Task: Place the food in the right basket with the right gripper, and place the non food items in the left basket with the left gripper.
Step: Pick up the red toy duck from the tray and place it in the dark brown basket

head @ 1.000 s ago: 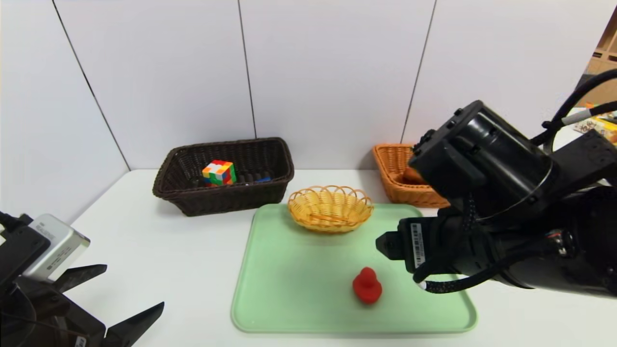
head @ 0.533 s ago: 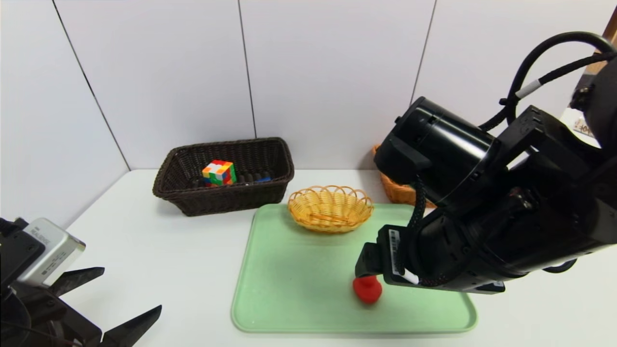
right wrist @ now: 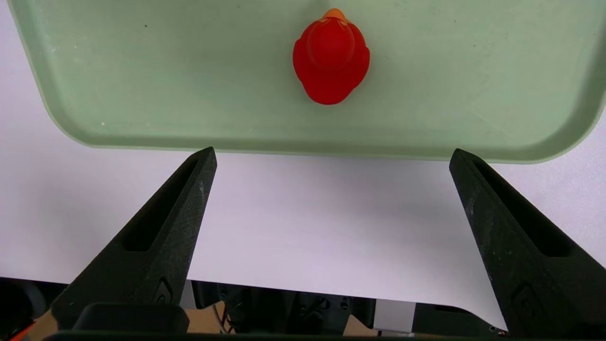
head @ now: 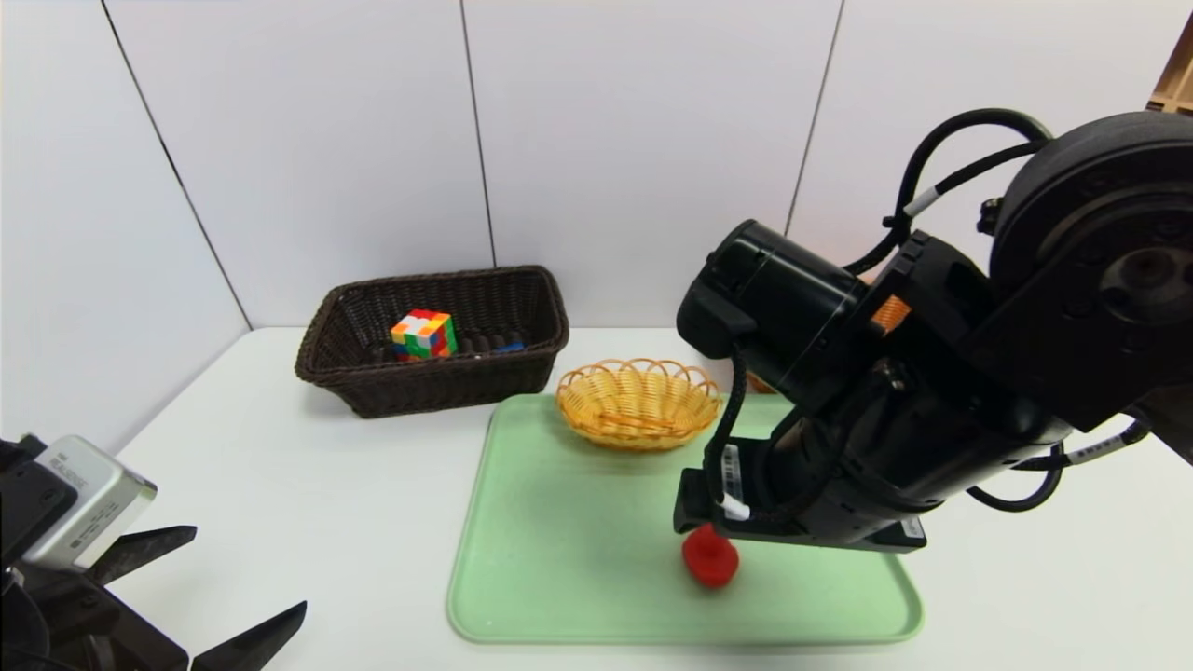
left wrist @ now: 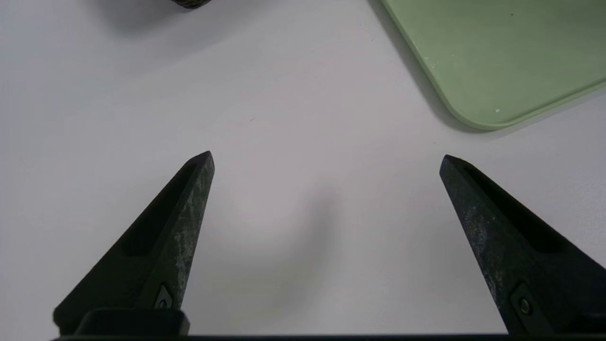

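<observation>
Duck sits upright on the near part of the green tray, nothing gripping it. My right claw has swung in from the right over the last second and tipped steeply down; it now hangs above the duck, fingers spread as wide as they go, empty. From the wrist the duck lies just beyond the fingertips, not yet between them. Odd pairing, by my reading: the duck is no food, so it belongs to the left claw and the dark basket, yet the right arm is the one closing on it. Left claw parked low at the near left over bare table, wide open, holding nothing, having shifted slightly toward the near left. Dark basket at back left holds the cube and something dark with a blue tip beside it, likely the marker. Small yellow basket on the tray's far edge looks empty. Orange basket is now almost wholly hidden behind my right arm; a second ago its rim showed, contents unclear. Bread not visible.
</observation>
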Available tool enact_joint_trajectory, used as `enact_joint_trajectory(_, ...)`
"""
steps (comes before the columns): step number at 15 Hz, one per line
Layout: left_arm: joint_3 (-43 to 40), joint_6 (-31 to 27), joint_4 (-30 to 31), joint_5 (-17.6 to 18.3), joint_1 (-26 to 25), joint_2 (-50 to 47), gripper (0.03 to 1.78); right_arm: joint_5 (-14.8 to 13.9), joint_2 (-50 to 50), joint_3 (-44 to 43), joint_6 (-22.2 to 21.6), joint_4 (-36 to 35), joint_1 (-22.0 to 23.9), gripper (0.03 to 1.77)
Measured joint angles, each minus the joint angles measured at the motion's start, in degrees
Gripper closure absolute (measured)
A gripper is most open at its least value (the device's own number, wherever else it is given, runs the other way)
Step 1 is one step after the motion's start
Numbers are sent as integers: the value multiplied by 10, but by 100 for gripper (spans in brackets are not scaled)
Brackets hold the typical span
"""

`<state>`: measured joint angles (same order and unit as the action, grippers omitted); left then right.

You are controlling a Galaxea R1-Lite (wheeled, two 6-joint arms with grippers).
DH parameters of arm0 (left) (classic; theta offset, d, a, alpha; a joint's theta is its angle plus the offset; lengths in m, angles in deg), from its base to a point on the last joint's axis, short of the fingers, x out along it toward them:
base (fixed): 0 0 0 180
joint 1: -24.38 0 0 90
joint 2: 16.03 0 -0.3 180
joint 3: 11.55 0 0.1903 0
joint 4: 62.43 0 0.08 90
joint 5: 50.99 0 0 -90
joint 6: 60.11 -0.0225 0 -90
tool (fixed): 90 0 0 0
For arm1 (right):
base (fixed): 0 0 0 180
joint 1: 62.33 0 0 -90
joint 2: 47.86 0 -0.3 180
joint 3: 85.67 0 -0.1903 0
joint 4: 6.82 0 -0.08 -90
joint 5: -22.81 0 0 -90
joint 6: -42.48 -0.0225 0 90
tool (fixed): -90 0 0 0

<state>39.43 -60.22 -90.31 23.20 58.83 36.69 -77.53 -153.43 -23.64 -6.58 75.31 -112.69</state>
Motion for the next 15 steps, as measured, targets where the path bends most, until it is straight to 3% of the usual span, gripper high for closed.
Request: enact_joint_trajectory(15, 1, 1, 1, 1, 0, -3, 12, 14, -94, 5, 19, -46, 30, 10)
